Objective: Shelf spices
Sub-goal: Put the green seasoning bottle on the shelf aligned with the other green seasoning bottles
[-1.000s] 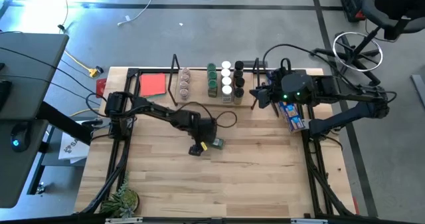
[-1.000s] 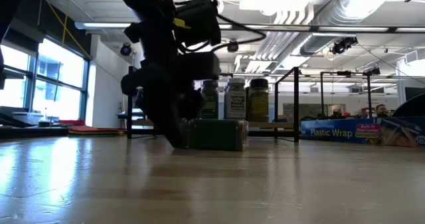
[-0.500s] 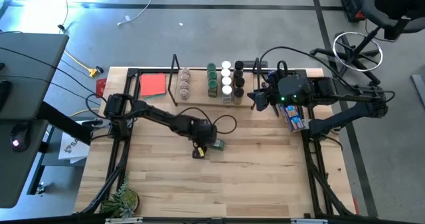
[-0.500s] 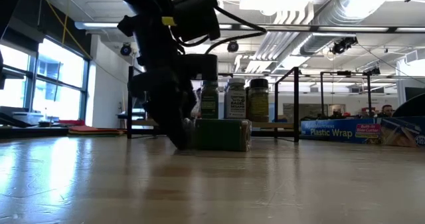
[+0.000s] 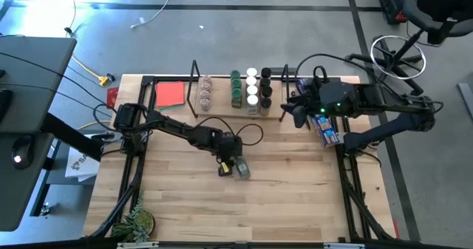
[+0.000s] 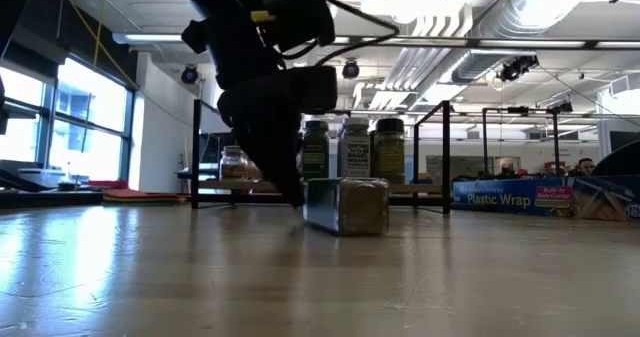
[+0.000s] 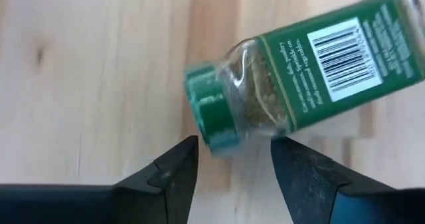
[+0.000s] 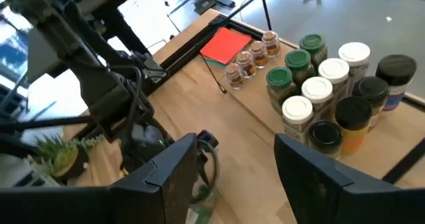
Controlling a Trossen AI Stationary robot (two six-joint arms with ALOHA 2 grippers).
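In the high view we see the left arm stretched from the left edge toward the middle of the frame, its wrist bent down so the left claw (image 5: 230,166) points at the table (image 5: 295,197). A green-lidded spice jar (image 5: 241,171) lies on its side there, just right of the claw tip. From the left wrist view, the jar (image 7: 299,71) lies tilted with its green lid between and just beyond the two fingers (image 7: 174,174), which stand apart and do not touch it: the claw is released. In the low view the jar (image 6: 346,205) rests on the table at frame centre under the arm.

The shelf (image 5: 222,105) sits at upper centre, holding rows of upright spices (image 5: 251,90). The right arm reaches in from the right, its right claw (image 5: 290,110) hovering just right of the shelf, fingers (image 8: 166,174) spread and empty.
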